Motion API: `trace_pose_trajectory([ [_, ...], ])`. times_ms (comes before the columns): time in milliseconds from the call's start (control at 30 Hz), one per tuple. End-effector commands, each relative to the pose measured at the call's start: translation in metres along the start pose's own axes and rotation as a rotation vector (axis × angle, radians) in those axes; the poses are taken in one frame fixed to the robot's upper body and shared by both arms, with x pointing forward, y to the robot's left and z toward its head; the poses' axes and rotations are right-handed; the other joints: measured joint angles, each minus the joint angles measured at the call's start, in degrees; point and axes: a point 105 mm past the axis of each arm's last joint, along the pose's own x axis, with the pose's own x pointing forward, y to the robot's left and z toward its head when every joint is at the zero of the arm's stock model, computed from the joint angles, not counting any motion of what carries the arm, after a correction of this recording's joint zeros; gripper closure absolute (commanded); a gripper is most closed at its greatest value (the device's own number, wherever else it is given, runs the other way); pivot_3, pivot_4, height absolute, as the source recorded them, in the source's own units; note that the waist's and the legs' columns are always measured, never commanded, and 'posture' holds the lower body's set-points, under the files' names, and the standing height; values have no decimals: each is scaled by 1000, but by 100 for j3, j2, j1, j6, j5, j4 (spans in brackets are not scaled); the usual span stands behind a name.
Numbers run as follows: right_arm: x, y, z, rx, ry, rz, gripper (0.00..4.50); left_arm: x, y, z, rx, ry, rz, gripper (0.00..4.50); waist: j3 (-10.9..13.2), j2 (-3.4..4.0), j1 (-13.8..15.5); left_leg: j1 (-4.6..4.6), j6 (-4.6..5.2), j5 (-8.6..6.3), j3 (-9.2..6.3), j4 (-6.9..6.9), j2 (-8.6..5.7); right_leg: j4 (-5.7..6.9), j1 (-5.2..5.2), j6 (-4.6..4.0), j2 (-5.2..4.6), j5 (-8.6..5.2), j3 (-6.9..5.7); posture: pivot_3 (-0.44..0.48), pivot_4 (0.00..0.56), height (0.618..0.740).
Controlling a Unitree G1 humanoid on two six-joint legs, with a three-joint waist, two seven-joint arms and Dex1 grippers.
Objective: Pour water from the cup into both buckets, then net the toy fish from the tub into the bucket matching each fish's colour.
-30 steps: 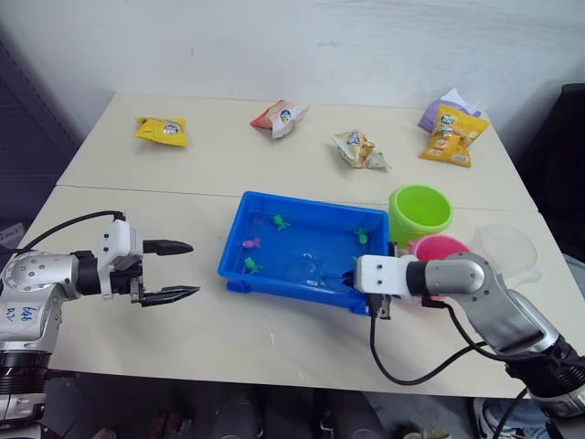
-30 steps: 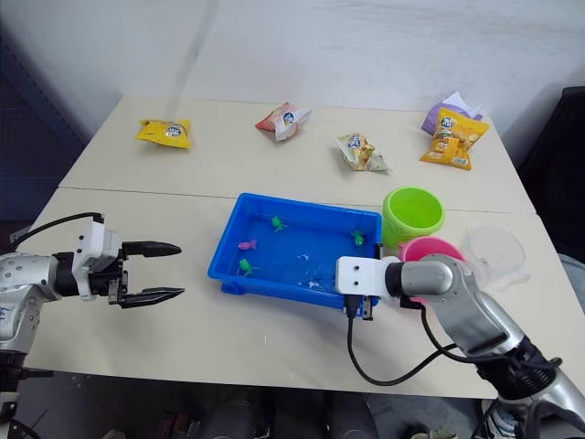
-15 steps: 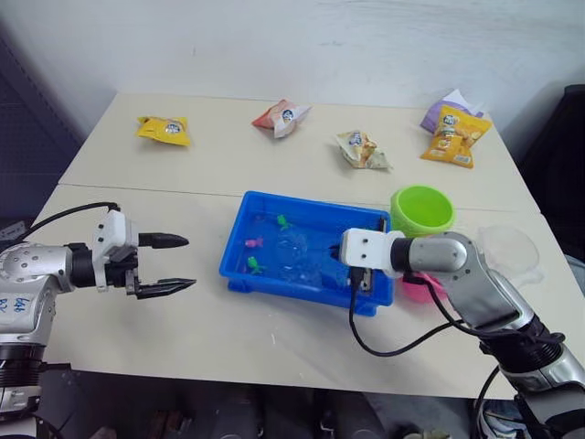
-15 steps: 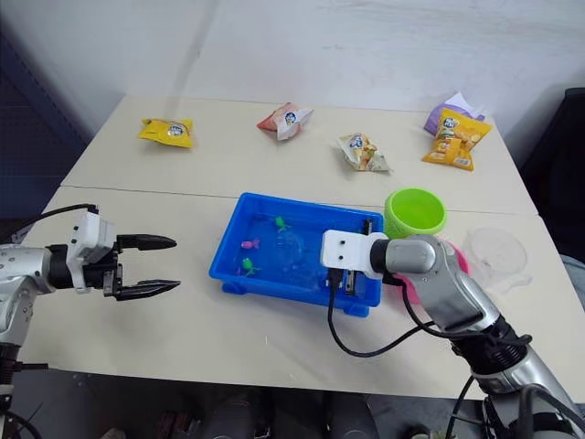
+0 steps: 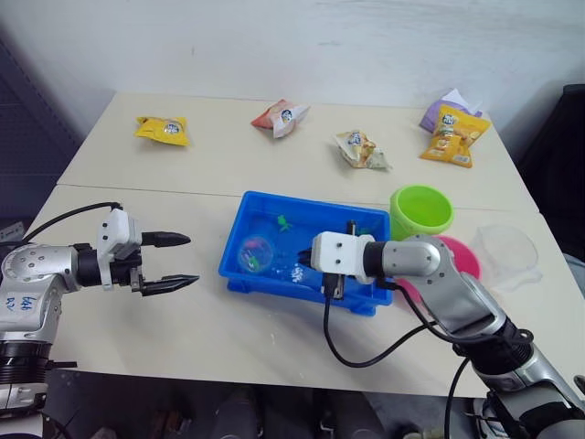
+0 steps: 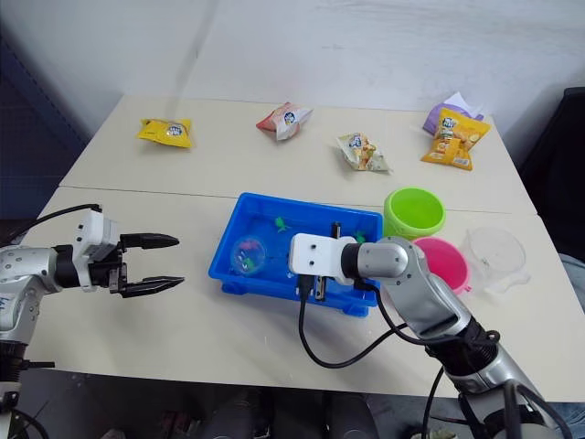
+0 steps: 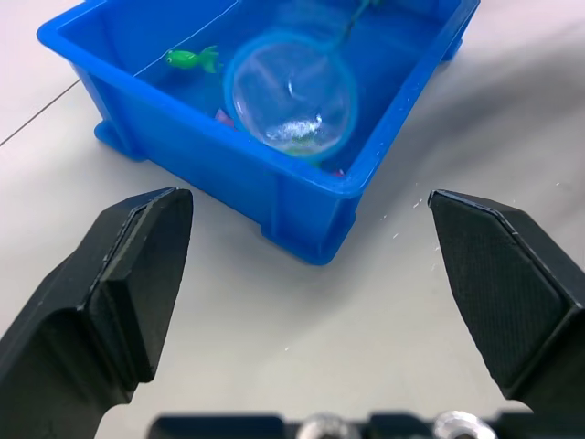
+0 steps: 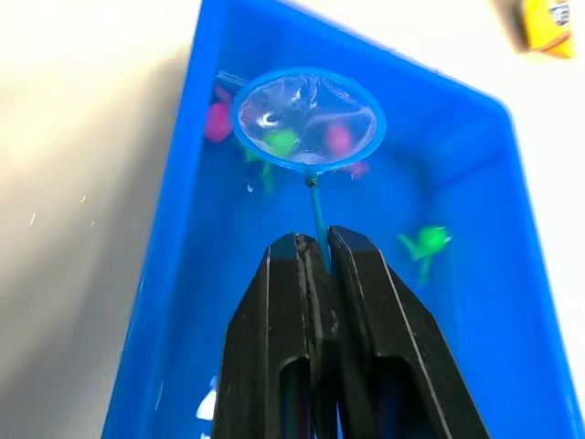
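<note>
Net (image 8: 308, 119) over fish (image 8: 281, 141) in tub (image 8: 174, 238).

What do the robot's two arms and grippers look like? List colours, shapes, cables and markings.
Both arms are silver-grey metal tubes with rounded joints, each ending in a white boxy wrist block. The left gripper and right gripper have two tapered black fingers. Black cables loop from each wrist. Blue handwritten marks sit on the left arm's casing.

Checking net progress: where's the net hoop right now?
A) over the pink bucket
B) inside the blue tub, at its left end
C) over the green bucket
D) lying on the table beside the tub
B: the right gripper is shut on the handle, and the net hoop sits inside the tub at its left end, over some toy fish.
</note>
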Motion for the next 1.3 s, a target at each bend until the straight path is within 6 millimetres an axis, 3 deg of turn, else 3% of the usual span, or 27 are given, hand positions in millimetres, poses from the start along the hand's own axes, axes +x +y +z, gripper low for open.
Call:
trace_pose_trajectory([
  [33, -3, -5, 4, -69, 9, -14, 4500, 0, 1, 8, 33, -9, 1, 65, 0, 0, -5, 0, 0, 0, 0, 0, 0, 0, 0, 0, 0, 0, 0, 0, 150, 738],
  [267, -9, -11, -12, -147, 103, -16, 4500, 1, 0, 8, 30, -12, -3, 65, 0, 0, -4, 0, 0, 0, 1, 0, 0, -1, -1, 0, 0, 0, 0, 0, 150, 738],
  [1000, 25, -1, -3, -200, 128, 158, 4500, 10, -2, 5, 13, -30, -24, 65, 0, 0, -25, 0, -2, 1, 1, 3, 1, 5, -4, 0, 1, 0, -1, 0, 150, 738],
  [1300, 33, -5, 16, -116, 7, 143, 4500, 11, -2, 5, 15, -35, -21, 65, 0, 0, -48, 0, -3, 1, 1, 4, 1, 34, -5, 0, 1, 0, -2, 0, 150, 738],
])
